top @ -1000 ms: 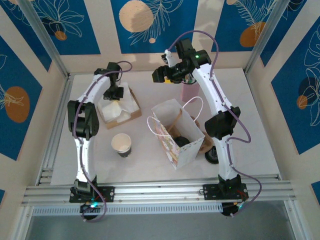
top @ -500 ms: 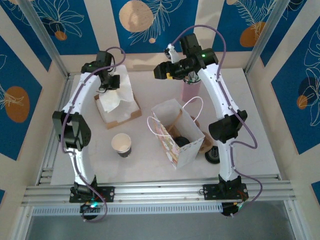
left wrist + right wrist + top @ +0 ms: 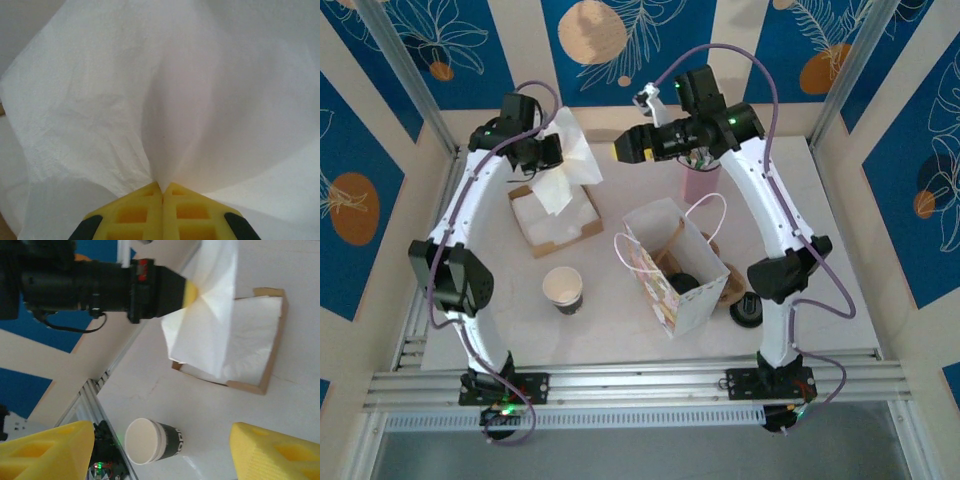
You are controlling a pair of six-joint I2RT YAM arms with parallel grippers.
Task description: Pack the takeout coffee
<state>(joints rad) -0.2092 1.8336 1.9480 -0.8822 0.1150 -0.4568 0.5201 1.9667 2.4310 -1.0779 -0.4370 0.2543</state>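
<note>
Your left gripper (image 3: 162, 189) pinches white paper napkin (image 3: 150, 100), fingers pressed together, held above brown cardboard tray (image 3: 572, 237) | right gripper (image 3: 160, 450) spread, empty, probably awaiting handover | likely bound for open white paper bag (image 3: 698, 300).

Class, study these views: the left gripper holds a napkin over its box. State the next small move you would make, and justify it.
Probably swing the left gripper across toward the paper bag. Its fingers are shut on a napkin, held up over the cardboard box, and the bag stands upright with its mouth open, ready to take it.
</note>
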